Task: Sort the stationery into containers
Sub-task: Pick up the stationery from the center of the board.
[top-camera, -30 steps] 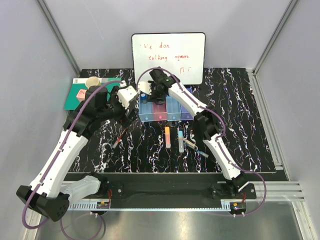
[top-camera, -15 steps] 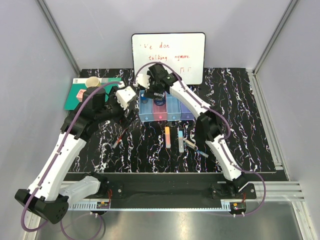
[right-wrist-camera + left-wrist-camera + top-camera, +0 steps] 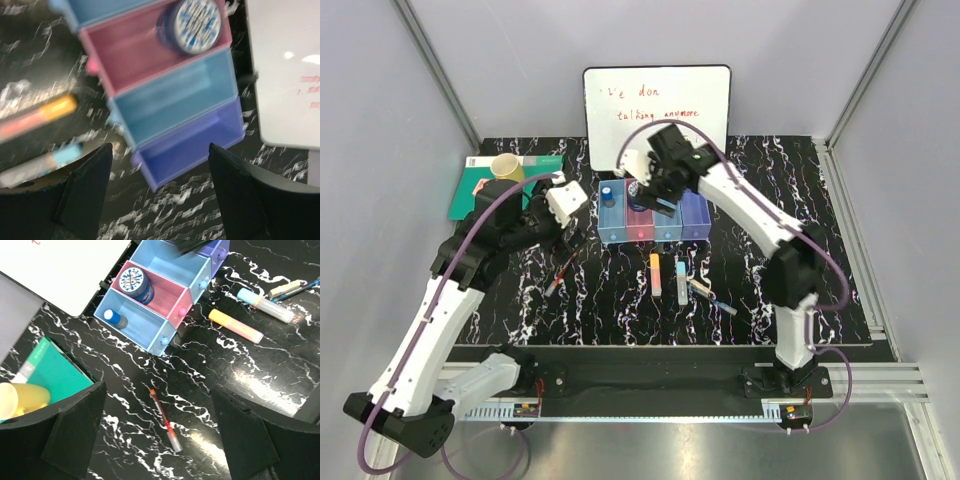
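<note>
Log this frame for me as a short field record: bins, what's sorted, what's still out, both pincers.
bins: four joined in a row, blue, pink, blue, purple
sorted: round blue disc in pink bin; blue-capped item in end blue bin
unsorted: dark-red pen, orange marker, light-blue marker, small pens
left pincer: open, holding nothing, beside the bins' left end
right pincer: open, holding nothing, over the bins

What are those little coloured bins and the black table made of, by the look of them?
Bins: probably plastic, smooth and half see-through, since light glows through the thin tinted walls. Table: looks like a glossy marble-print sheet or laminate, black with white veins and bright glare patches. Real stone can't be ruled out.
</note>
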{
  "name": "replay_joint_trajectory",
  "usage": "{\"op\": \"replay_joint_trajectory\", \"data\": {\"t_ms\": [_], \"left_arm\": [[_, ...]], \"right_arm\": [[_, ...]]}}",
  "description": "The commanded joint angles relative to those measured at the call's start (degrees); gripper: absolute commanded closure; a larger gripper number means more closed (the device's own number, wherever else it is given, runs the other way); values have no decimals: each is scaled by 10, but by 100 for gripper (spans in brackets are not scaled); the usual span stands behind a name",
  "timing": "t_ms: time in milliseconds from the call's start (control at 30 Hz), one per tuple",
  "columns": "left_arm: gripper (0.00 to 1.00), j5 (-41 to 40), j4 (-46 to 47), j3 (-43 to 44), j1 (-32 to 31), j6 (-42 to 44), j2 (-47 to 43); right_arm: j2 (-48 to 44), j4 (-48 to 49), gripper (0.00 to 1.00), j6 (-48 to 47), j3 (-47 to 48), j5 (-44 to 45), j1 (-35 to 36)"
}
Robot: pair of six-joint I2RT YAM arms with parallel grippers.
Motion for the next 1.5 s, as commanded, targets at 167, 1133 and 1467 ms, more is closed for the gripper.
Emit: {"op": "replay_joint_trajectory", "data": {"t_ms": [167,1133,1467], "left_arm": [[7,11,3,-12,2,55,7],[7,-36,-9,24,-35,40,43],[7,-29,-9,21,-35,38,47]], "right_arm": [[-275,-30,31,5,-358,-61,-16],[-274,208,50,122,-592,-121,-26],[-249,228,58,123,-609,-113,-35]]}}
